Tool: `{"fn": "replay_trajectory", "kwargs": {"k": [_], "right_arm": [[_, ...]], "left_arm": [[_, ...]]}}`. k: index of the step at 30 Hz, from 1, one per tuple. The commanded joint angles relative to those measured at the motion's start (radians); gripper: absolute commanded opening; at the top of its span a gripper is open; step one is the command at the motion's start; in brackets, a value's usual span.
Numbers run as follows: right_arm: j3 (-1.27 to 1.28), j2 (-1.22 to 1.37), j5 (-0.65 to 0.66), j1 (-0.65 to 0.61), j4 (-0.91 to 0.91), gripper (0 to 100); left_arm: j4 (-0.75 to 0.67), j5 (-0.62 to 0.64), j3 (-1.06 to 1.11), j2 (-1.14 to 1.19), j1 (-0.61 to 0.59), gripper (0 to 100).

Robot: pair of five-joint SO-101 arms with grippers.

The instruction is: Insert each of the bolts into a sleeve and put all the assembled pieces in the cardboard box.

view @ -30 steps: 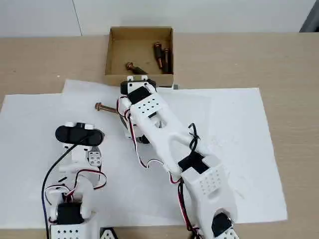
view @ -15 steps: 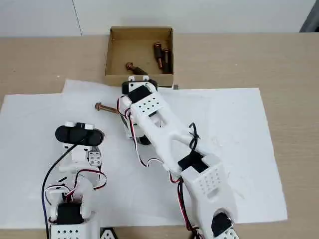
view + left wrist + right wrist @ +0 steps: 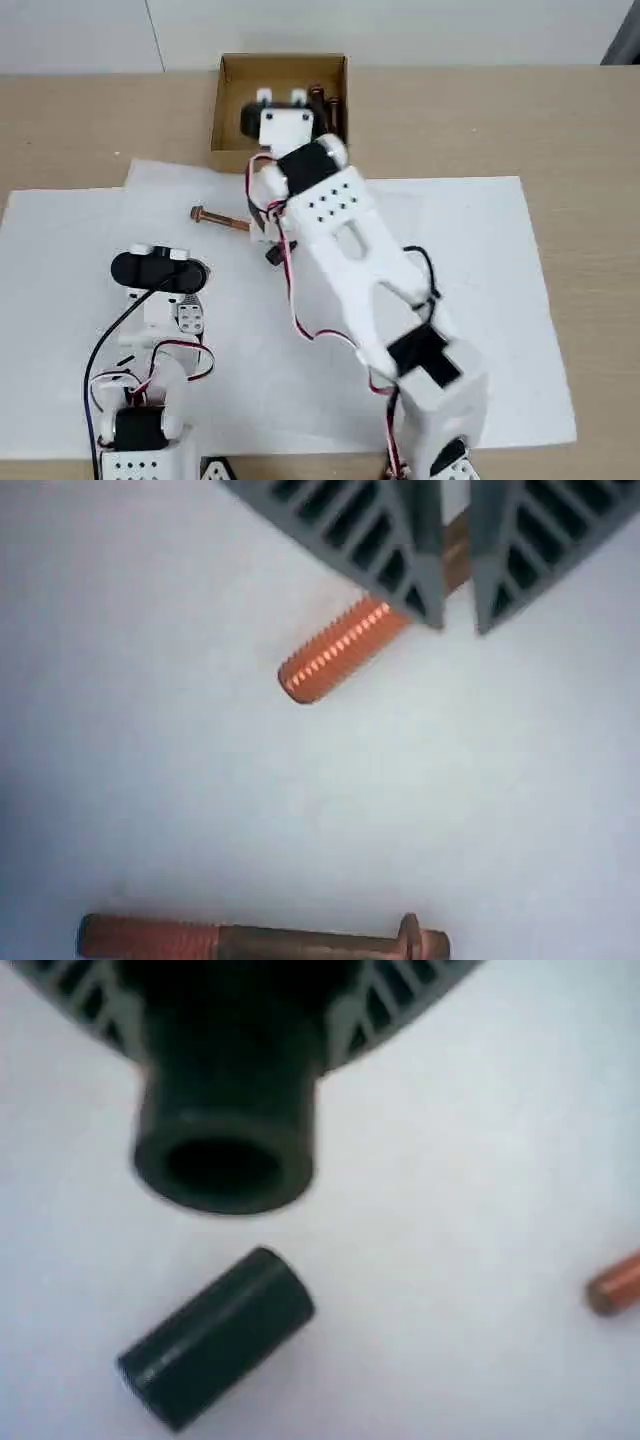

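Bolt (image 3: 335,658) and sleeve (image 3: 225,1135) are each held over the paper (image 3: 480,300) on the worktop (image 3: 580,120). The bolt is clenched by the left fingers (image 3: 385,540), with its threaded end free. The sleeve is gripped by the right fingers (image 3: 400,1000), with its bore open. A spare bolt (image 3: 260,942) and a spare sleeve (image 3: 215,1338) lie on the paper beneath. In the far box (image 3: 230,105), assembled pieces (image 3: 335,105) are seen. Insertion is judged to be the step in hand. Next, thread and bore must be lined up on one axis and brought together.
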Motion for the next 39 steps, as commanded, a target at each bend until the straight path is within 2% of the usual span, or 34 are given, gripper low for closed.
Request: {"fn": "replay_trajectory", "kwargs": {"k": [1,7,11,22,28,32,39], "right_arm": [[-0.046,-0.177,0.015,0.012,0.018,0.2],[-0.04,-0.372,0.017,0.033,0.021,0.2],[0.069,-0.521,0.017,0.079,0.021,0.2],[0.626,-0.967,0.041,0.294,0.002,0.2],[0.956,-1.159,0.041,0.401,-0.085,0.2],[1.162,-1.283,0.041,0.44,-0.15,0.2],[1.398,-1.46,0.043,0.47,-0.254,0.2]], "left_arm": [[0.002,-0.005,-0.005,-0.008,0.005,1],[0.002,-0.005,-0.005,-0.008,0.005,1],[0.002,-0.005,-0.005,-0.008,0.005,1],[0.002,-0.003,-0.005,-0.008,-0.002,1],[0.014,0.017,-0.044,-0.006,-0.003,1],[0.12,0.069,-0.188,-0.005,0.005,1],[0.361,0.072,-0.438,-0.003,0.005,1]]}}
